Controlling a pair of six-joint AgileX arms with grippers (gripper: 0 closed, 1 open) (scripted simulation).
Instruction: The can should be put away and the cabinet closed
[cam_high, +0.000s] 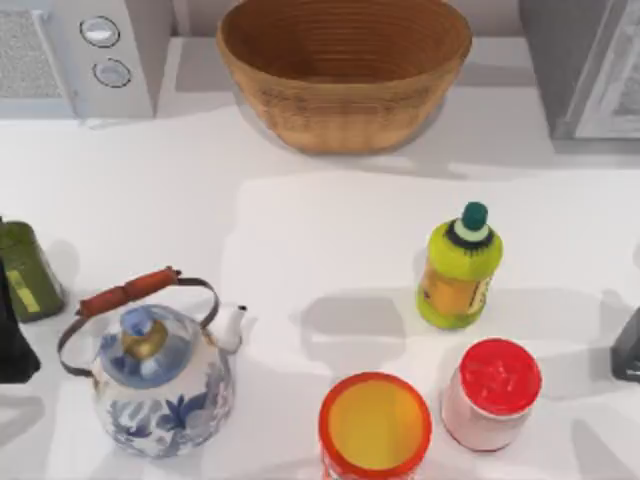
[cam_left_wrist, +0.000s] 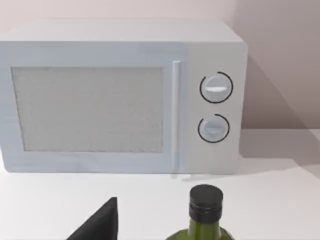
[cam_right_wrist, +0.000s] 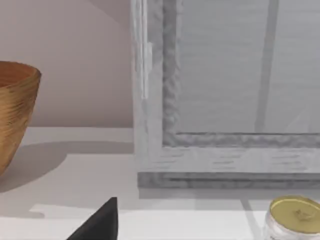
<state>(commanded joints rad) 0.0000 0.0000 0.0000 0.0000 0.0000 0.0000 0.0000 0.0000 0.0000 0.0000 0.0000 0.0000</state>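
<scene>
The can (cam_high: 375, 426), red-walled with a yellow-orange top, stands upright at the front edge of the bench (cam_high: 300, 220), a little right of centre. Just beside it on the right stands a jar (cam_high: 491, 393) with a red lid, apart from the can by a narrow gap. Behind the jar is a yellow bottle (cam_high: 458, 268) with a green cap, upright.

The cabinet (cam_high: 590, 70) sits at the back right corner, well apart from the can; the right wrist view shows its framed front (cam_right_wrist: 225, 100) close up, and whether it stands ajar I cannot tell. A small gold-lidded jar (cam_right_wrist: 294, 216) stands before it.

A wicker basket (cam_high: 343, 70) sits at the back centre and a microwave (cam_high: 85, 55) at the back left. A blue-and-white kettle (cam_high: 160, 375) stands front left, with a green bottle (cam_high: 28, 270) near the left edge.

The left gripper (cam_high: 12, 345) hangs at the left edge beside the green bottle, touching nothing visible. The right gripper (cam_high: 628, 345) hangs at the right edge, apart from the red-lidded jar. For both, I cannot tell whether the jaws are open or closed.
</scene>
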